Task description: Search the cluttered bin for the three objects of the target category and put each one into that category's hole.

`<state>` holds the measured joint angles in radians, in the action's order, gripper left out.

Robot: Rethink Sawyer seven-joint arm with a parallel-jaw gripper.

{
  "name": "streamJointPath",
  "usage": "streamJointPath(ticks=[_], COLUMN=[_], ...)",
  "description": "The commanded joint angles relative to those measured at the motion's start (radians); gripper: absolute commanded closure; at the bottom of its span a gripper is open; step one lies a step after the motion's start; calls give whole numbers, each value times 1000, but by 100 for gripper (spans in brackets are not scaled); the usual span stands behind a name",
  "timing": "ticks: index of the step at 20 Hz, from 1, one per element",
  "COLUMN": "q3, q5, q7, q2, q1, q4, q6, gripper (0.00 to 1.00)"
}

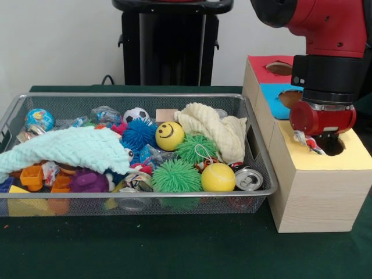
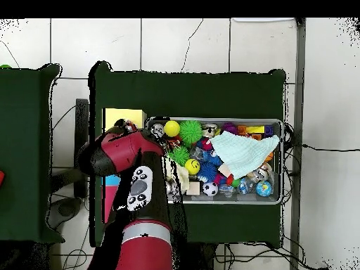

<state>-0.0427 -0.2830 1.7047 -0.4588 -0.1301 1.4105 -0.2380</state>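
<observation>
Patterned fabric piece (image 1: 302,139) apparently lying at yellow box's hole (image 1: 332,145), mint towel (image 1: 64,148) draped over bin (image 1: 256,139) clutter

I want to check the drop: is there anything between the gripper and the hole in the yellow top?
In the front view, only a small multicoloured fabric piece lies on the box top, just left of the hole; otherwise the stretch is bare.

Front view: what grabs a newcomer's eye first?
The red arm's gripper hanging right over the hole in the yellow-topped box, with a printed white fabric piece beside it. Then the wire bin, heaped with toys: a mint-green towel draped at its left, a smiley ball mid-pile.
</observation>
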Motion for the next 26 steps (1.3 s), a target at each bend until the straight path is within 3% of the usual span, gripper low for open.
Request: streamJointPath(ticks=[1,5,6,22,26], q3=[-10,-4,-3,-23,-18], q5=[-60,-51,-46,-38,-58], q7=[100,96,99,128,81], q2=[122,121,121,123,122], q1=[24,29,31,19,19], q4=[104,105,106,109,99], q6=[9,-18,-20,15,-25], gripper=[0,0,100,100,100])
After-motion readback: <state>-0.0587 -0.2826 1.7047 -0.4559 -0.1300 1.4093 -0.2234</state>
